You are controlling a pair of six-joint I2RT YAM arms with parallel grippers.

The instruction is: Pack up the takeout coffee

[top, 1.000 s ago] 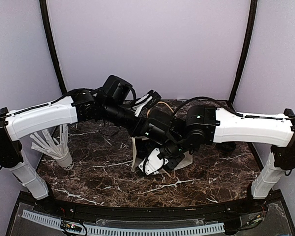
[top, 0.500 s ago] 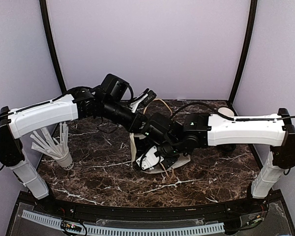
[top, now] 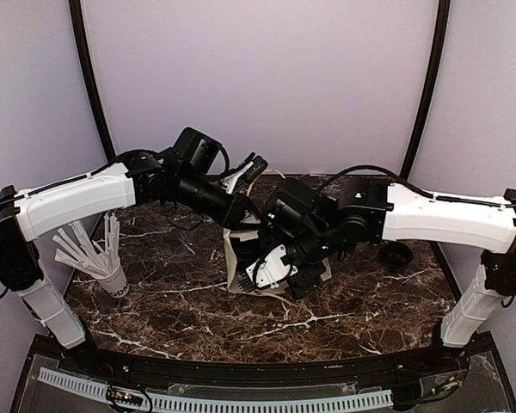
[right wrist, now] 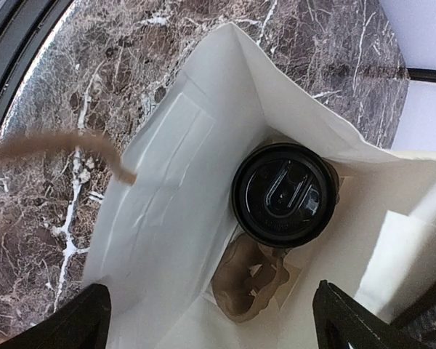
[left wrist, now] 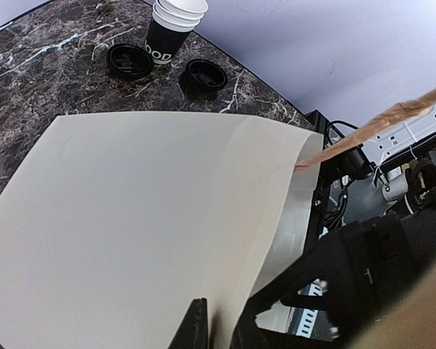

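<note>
Lidded coffee cup [right wrist: 285, 194] down in the paper bag [right wrist: 167, 174]
The right claw [right wrist: 212, 291] hangs released, fingers wide; the cup stands on the pulp tray [right wrist: 251, 287] beyond it. The left claw [left wrist: 221, 323] grasps the bag's wall.

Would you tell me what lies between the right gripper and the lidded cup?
In the right wrist view, only the tan tray, inside the paper bag, lies between right gripper and cup.

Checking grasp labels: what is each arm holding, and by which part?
Left fingers pinch the cream bag by one wall's edge; right fingers hold nothing.
</note>
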